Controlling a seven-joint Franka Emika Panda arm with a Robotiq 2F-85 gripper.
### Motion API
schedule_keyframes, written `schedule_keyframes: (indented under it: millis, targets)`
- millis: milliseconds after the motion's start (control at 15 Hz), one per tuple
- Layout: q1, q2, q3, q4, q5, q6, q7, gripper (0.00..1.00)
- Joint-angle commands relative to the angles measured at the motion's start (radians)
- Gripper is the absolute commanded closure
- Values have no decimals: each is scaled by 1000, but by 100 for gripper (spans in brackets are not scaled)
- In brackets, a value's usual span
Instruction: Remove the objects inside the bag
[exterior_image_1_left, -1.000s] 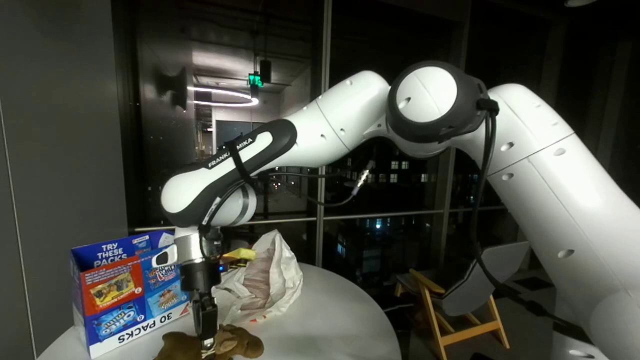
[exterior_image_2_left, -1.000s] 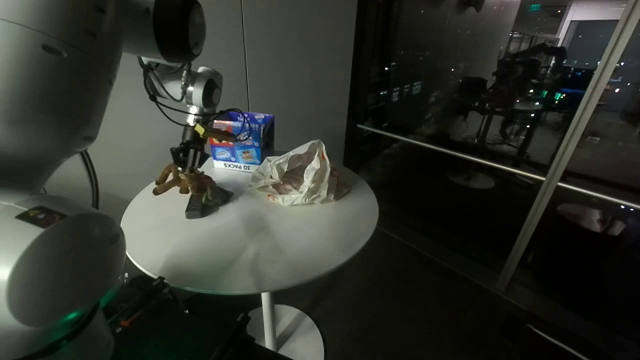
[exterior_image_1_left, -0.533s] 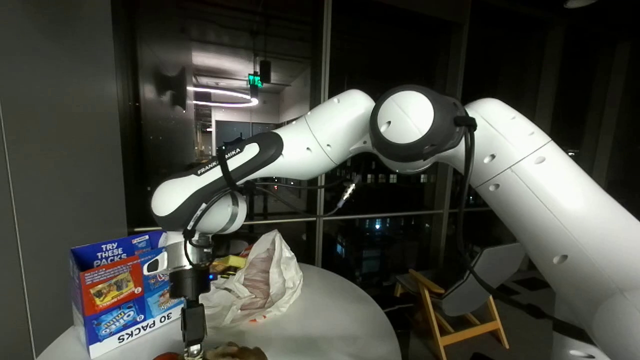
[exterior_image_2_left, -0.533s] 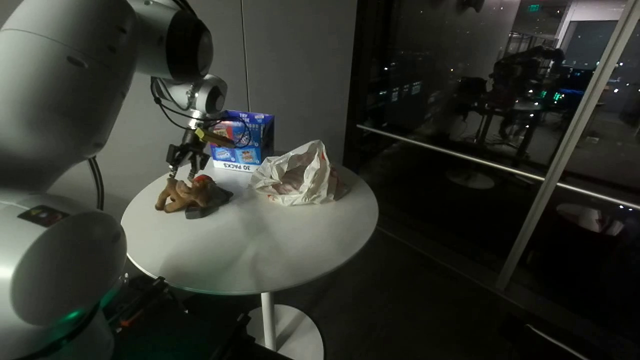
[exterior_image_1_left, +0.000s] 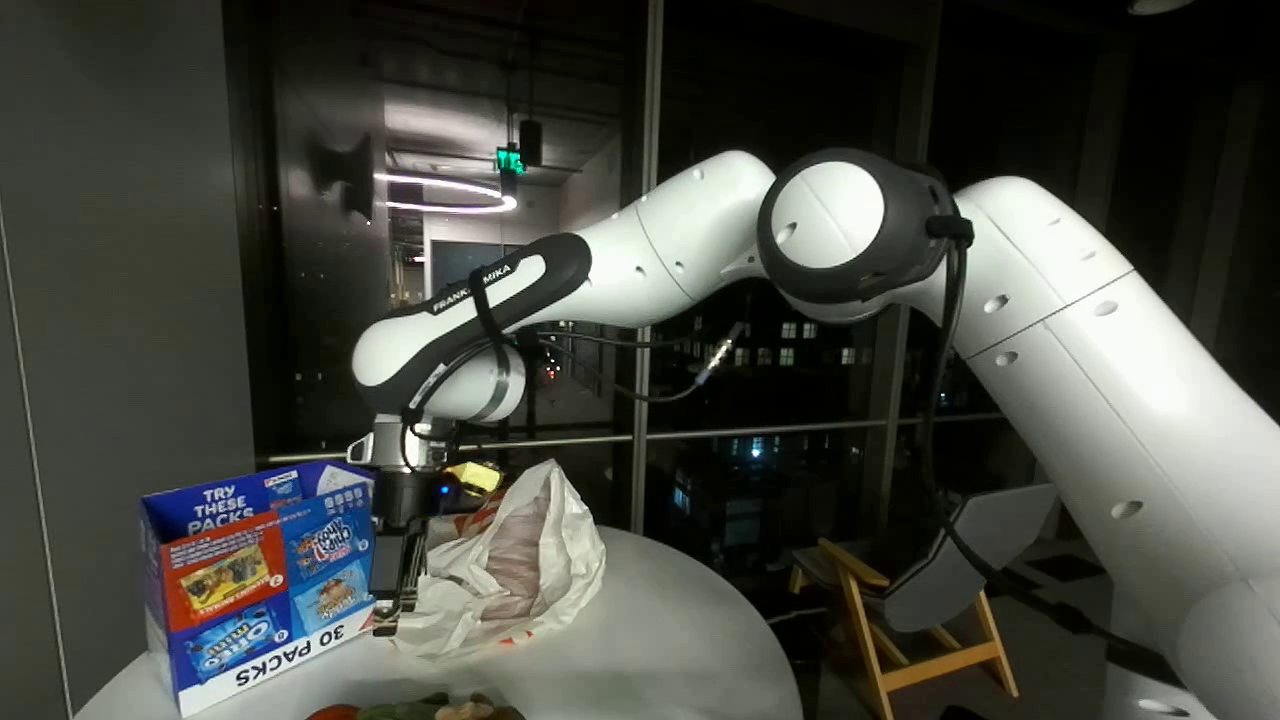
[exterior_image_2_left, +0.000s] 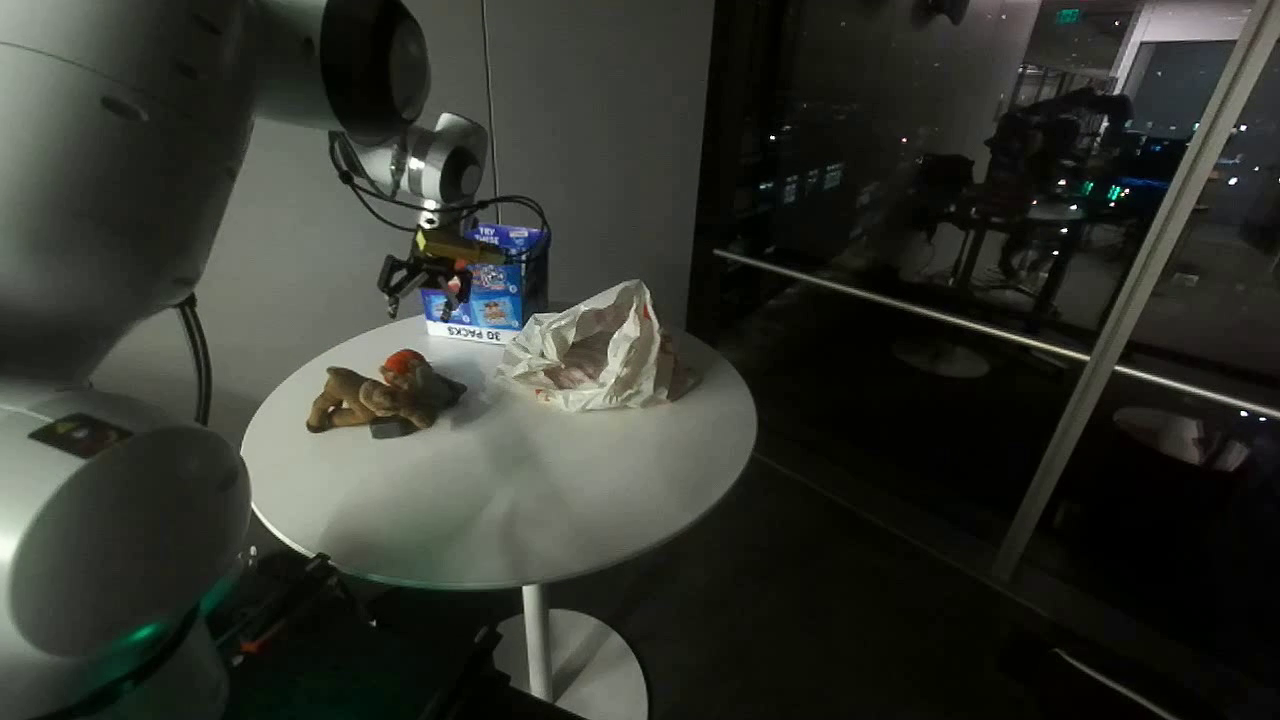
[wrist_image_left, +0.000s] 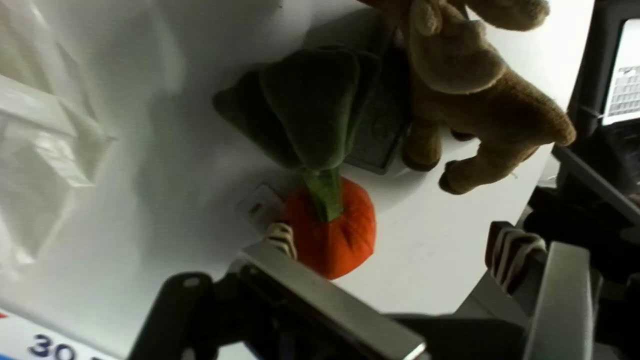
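Note:
My gripper (exterior_image_2_left: 420, 308) hangs above the table with its jaws wide apart. In the wrist view nothing sits between the fingertips of the gripper (wrist_image_left: 395, 247). Below lie the objects, on the table outside the bag: a brown plush animal (wrist_image_left: 480, 110), a red-orange plush pumpkin (wrist_image_left: 350, 235) with a green stem, and a dark green plush piece (wrist_image_left: 310, 110). A dark grey block (exterior_image_2_left: 392, 428) lies partly under them. The whitish plastic bag (exterior_image_2_left: 640, 370) stands crumpled beyond them, its mouth gaping. Pinkish shading shows within; whether anything is inside, I cannot tell.
A blue printed carton (exterior_image_1_left: 260, 590) stands at the back of the round white table (exterior_image_2_left: 520, 520), close behind the gripper. In the wrist view a laptop (wrist_image_left: 625, 75) shows past the table edge. A chair (exterior_image_1_left: 920, 590) stands beyond the table.
A second ago my gripper was shut on the brown plush animal, holding it low. It opened, the plush settled on the table beside the pumpkin, and the gripper rose toward the carton.

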Motion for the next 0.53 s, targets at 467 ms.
schedule_keyframes:
  millis: [467]
  targets:
    - [-66, -416, -112, -498, -50, 318, 367, 0]
